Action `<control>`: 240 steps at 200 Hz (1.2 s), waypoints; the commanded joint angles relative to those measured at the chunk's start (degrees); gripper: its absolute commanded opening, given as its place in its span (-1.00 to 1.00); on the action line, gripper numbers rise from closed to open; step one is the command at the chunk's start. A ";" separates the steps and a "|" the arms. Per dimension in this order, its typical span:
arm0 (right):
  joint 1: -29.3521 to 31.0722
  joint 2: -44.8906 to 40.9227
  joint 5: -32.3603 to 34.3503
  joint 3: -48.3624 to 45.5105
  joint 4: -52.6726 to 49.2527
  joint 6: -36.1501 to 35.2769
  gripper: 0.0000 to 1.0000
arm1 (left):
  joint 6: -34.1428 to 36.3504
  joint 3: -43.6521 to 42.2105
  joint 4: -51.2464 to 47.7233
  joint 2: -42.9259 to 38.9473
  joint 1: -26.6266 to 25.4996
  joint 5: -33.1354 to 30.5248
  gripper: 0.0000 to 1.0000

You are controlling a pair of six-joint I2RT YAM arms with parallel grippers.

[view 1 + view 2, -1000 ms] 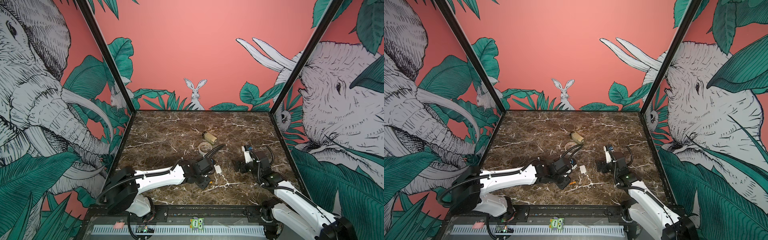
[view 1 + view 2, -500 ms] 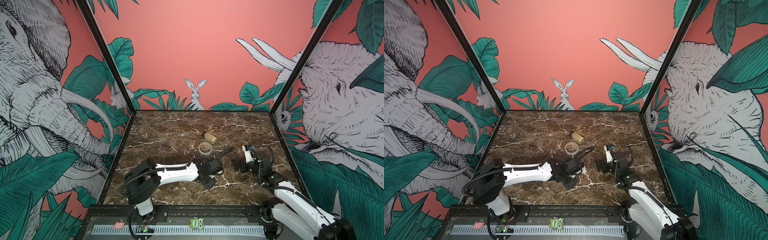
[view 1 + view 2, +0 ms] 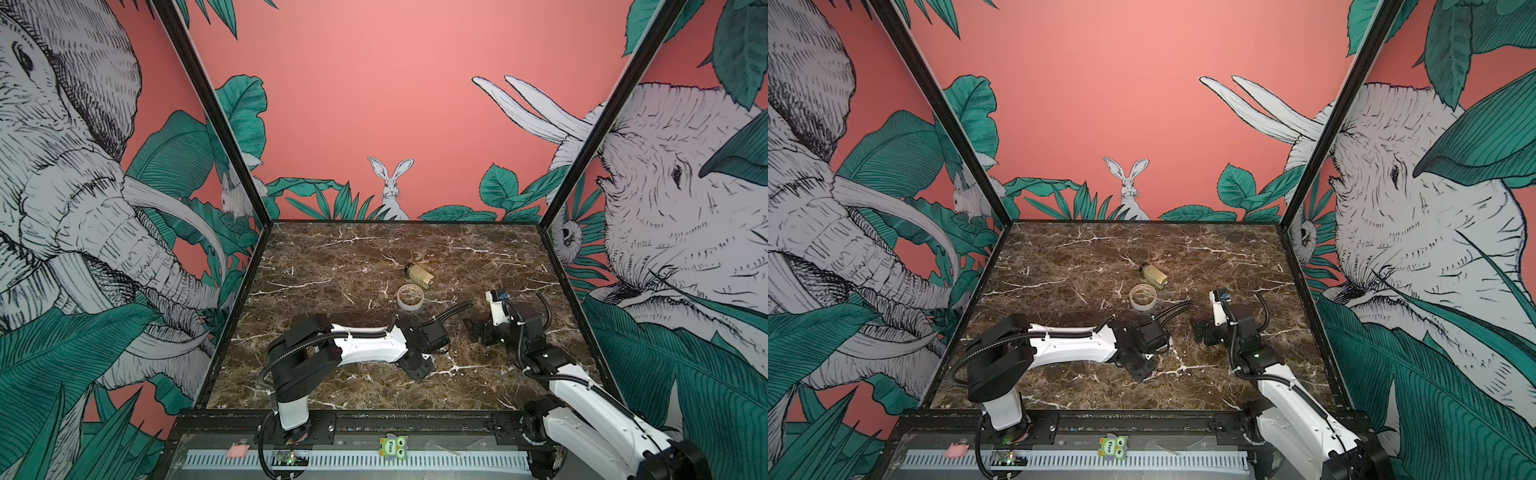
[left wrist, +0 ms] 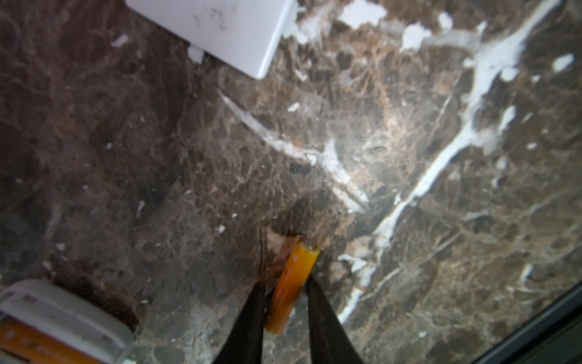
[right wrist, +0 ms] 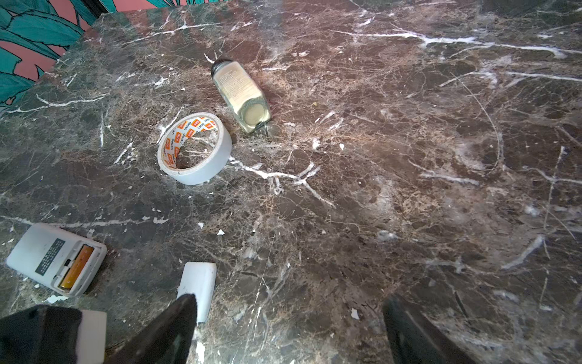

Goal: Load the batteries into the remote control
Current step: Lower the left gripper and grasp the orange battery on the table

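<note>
Left claw (image 4: 285,282) has its two dark fingers (image 4: 327,324) open on either side of the loose battery (image 4: 291,283), an orange stick low over the marble worktop (image 4: 409,126). Looks not yet clamped on it to me. Can't tell whether the battery is resting on the marble or just off it.

Near that claw, off to one side, is the remote control (image 4: 66,315), back up, compartment open, with the seated battery (image 4: 28,345) lying in a slot. Well ahead of the claw a white cover plate (image 4: 220,28) lies flat, with only bare marble between it and the claw.

Right claw (image 5: 289,331) is spread wide, gripping nothing. The cover plate (image 5: 198,283) is just beside one of its fingers, which hides the plate's near end. Further out ahead is a tape roll (image 5: 193,148) lying flat. Past that is a small beige bottle (image 5: 241,91) tipped on its side, close to the tape but apart.

From the right wrist you get the whole remote control (image 5: 31,252), off toward the left arm. You can see its dark label (image 5: 50,255) and the seated battery (image 5: 77,264). The left wrist only catches one end of it.

In both top views the left arm (image 3: 365,345) covers the remote and both batteries. Only the tape roll (image 3: 410,296), bottle (image 3: 419,275) and right claw (image 3: 473,328) show up there.
</note>
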 commanded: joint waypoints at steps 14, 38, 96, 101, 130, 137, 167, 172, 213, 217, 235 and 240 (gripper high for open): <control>-0.28 -0.55 -0.06 -0.75 2.40 0.33 0.83 | -1.00 0.91 -1.26 0.52 -0.37 -0.48 -0.56; -0.28 -0.61 -0.08 -0.80 2.44 0.29 0.83 | -1.62 0.45 -0.98 0.65 -0.46 -0.59 -0.65; -0.33 -3.27 2.31 -1.75 2.22 0.64 0.82 | -2.96 -0.03 -0.37 0.74 -0.97 0.20 -0.77; -0.34 -3.56 2.42 -1.88 2.23 0.71 0.82 | -3.23 -0.07 -0.28 0.68 -0.99 0.27 -0.78; -0.29 -4.50 2.33 -2.32 2.40 0.67 0.81 | -5.48 -0.85 0.91 -0.99 -0.99 0.20 -0.85; -0.32 -4.31 2.25 -2.25 2.48 0.65 0.81 | -6.23 -0.95 0.87 -1.56 -0.99 -0.23 -0.87; -0.28 -3.88 1.93 -2.22 2.66 0.62 0.81 | -9.94 -0.50 0.07 -3.81 -0.96 -1.24 -0.90; -0.28 -3.96 1.96 -2.24 2.59 0.59 0.81 | -10.91 -0.55 0.17 -4.28 -0.98 -1.37 -0.90; -0.28 -4.77 1.74 -2.66 3.00 0.45 0.81 | -18.10 -1.41 -2.23 -8.24 0.19 -5.74 -0.96; -0.28 -4.77 1.69 -2.67 3.00 0.39 0.81 | -18.72 -1.56 -2.62 -8.68 0.55 -5.94 -0.95; -0.28 -4.68 1.26 -2.68 3.17 0.37 0.81 | -21.14 -2.93 -3.86 -11.05 2.42 -7.29 -0.95; -0.28 -4.66 1.11 -2.69 3.21 0.30 0.81 | -21.61 -3.34 -4.03 -11.72 3.07 -7.54 -0.96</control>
